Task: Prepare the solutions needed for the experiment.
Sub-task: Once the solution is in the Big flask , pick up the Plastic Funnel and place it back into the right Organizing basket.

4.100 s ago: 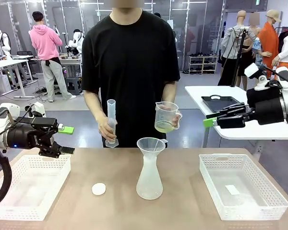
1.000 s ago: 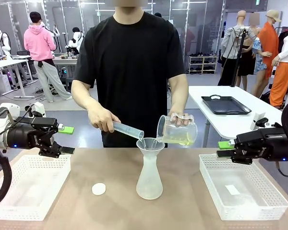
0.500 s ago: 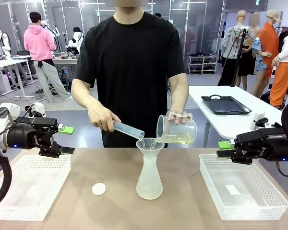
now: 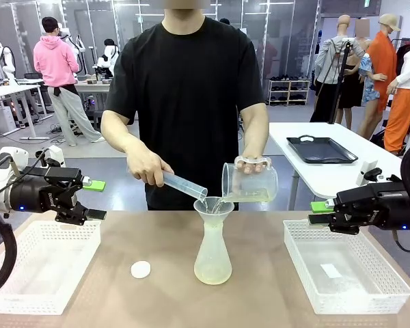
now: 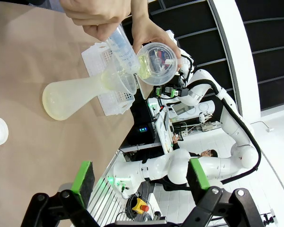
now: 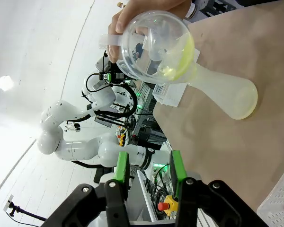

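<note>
Front view, from the left: the left gripper (image 4: 94, 199) hangs spread wide and empty above a white basket (image 4: 20, 301). At centre, the person tips a graduated cylinder (image 4: 184, 185) and a measuring jug (image 4: 249, 183) into the funnel (image 4: 214, 207) on the conical flask (image 4: 212, 249), where pale yellow-green solution (image 4: 212, 275) pools at the bottom. The right gripper (image 4: 318, 212) hovers half-parted, gripping nothing, over the other basket (image 4: 362, 301).

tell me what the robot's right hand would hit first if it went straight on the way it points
The right hand would probably meet the funnel on the flask, or the tilted jug; depth is unclear.
</note>
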Controlling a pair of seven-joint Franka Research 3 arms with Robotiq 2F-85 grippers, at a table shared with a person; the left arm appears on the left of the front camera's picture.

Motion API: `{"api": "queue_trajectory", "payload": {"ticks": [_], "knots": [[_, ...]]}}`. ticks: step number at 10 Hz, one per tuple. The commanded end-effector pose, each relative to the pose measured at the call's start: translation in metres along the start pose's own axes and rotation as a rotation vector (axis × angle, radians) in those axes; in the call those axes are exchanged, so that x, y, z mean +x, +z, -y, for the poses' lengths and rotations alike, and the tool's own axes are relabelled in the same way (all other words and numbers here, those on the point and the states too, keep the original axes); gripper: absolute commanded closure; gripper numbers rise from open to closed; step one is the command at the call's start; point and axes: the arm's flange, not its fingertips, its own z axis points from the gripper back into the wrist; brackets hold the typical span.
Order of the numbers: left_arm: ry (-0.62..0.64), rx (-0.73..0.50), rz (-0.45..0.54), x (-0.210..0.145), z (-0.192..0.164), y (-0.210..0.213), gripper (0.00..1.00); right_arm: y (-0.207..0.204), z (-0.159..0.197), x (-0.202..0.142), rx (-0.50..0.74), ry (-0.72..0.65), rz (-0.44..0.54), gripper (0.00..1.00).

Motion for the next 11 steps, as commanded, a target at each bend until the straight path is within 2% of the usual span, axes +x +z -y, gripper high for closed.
{"api": "queue_trajectory", "payload": {"ticks": [1,11], "knots": [[0.001,-0.017,-0.001,0.0,0.001,0.0003,0.0,0.0009,0.0009,-0.0012,0.0,0.011,0.004,0.55],[0.001,-0.017,-0.001,0.0,0.001,0.0003,0.0,0.0009,0.0009,-0.0012,0.0,0.011,0.004,0.55]]}}
